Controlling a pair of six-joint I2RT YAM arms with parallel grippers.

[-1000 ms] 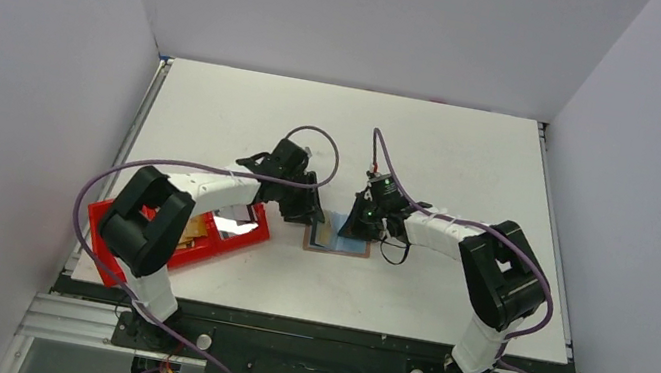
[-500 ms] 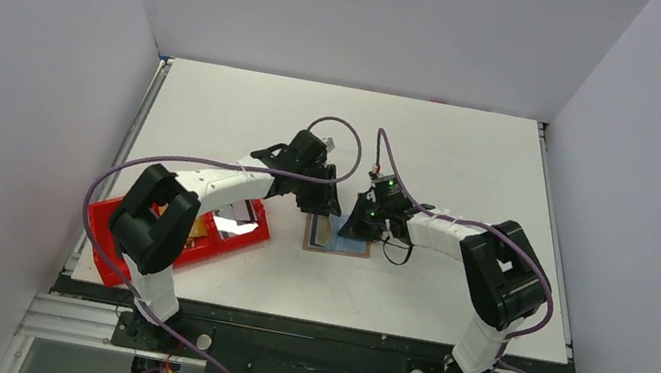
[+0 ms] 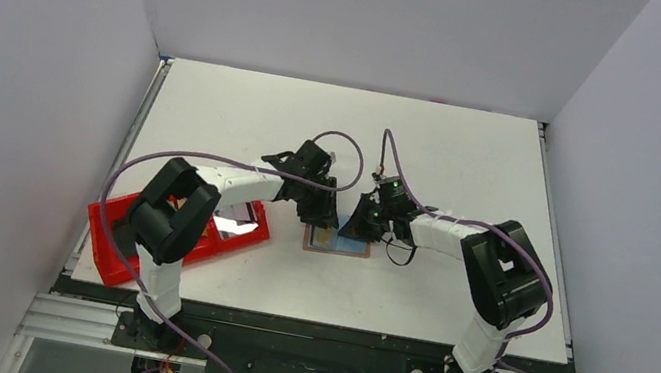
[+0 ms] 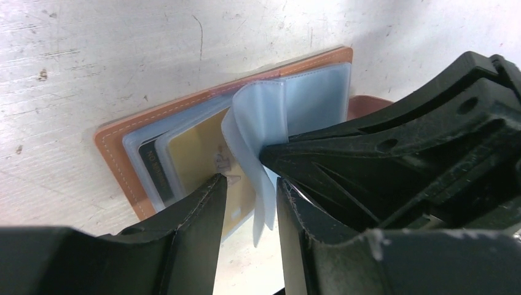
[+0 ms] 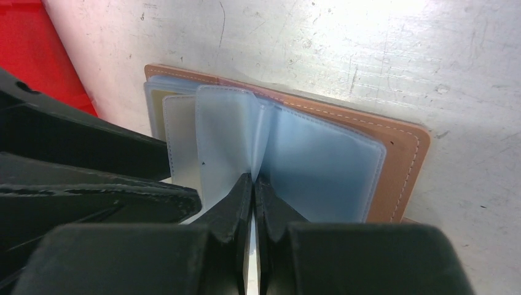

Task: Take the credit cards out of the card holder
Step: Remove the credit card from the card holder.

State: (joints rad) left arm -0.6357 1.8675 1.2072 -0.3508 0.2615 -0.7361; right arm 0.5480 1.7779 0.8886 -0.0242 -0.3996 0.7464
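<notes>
The tan-brown card holder point(image 3: 337, 243) lies open on the table, its pale blue plastic sleeves point(image 5: 319, 166) fanned up. A gold credit card point(image 4: 195, 153) sits in a left-hand sleeve, with a dark card point(image 4: 153, 171) behind it. My left gripper point(image 4: 250, 181) is open over the holder's left half, the gold card's corner and a loose sleeve edge lying in the narrow gap between its fingers. My right gripper point(image 5: 253, 179) is shut, its tips pressed into the fold between two sleeves. In the top view the left gripper point(image 3: 325, 220) and the right gripper point(image 3: 353, 228) nearly meet over the holder.
A red tray point(image 3: 108, 251) lies left of the holder under the left arm, with a shiny pale card point(image 3: 234, 225) in it. The red tray point(image 5: 49, 55) shows as a corner in the right wrist view. White walls enclose the table.
My left arm shifted slightly right over the card holder's left half, jaws narrowing slightly. The right gripper stayed on the sleeves.
</notes>
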